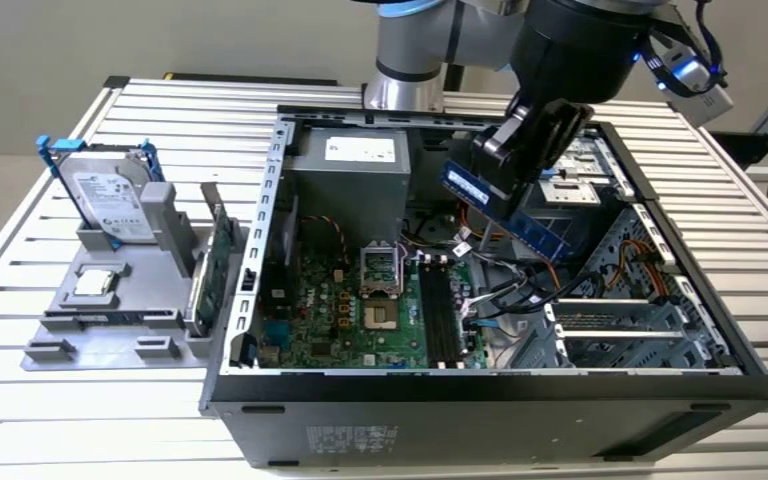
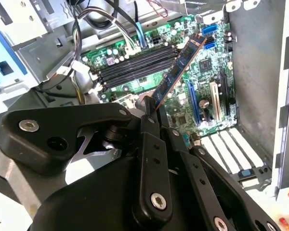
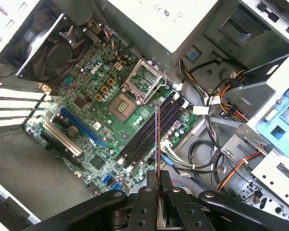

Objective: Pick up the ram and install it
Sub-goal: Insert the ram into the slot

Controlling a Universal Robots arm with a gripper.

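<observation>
Open case [image 1: 491, 420] on a slatted table [image 1: 37, 420].
Motherboard [image 1: 344, 300] inside; beside the case, a grey stand [image 1: 104, 312] holds an upright hard drive [image 1: 107, 200] and green card [image 1: 220, 250].

In the gripper [image 1: 502, 162], the ram [image 1: 536, 229] aslant above the motherboard [image 1: 344, 305] of the open computer case [image 1: 491, 412].

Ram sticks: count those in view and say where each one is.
1. The ram is gripped in the claw, tilted above the motherboard inside the open computer case. Cables could hide others.

Bright, even light; slightly blown whites
</observation>
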